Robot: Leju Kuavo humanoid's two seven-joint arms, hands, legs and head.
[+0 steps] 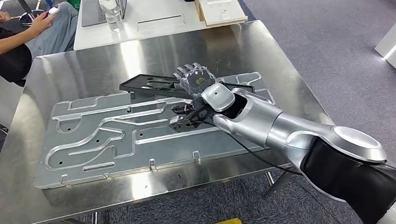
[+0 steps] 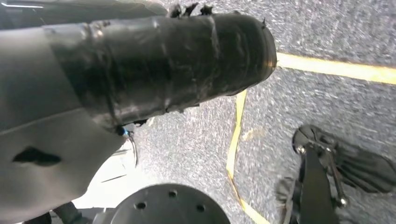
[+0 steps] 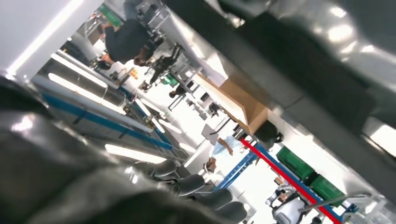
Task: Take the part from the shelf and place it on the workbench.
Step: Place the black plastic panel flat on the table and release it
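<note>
Right robot hand (image 1: pixel 196 80) rests on flat black plastic part (image 1: pixel 150 86), grip unclear; ribbed grey metal plate (image 1: pixel 135 134) underneath on shiny steel worktop (image 1: pixel 79 72).

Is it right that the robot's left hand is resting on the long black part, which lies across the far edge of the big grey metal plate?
Not quite: it is the right hand, not the left, that rests on the black part, as the head view shows. The rest holds: the part lies across the far edge of the grey metal plate.

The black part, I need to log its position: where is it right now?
In the head view the black part lies on the big metal plate, slanting across its far edge, under the right hand.
</note>
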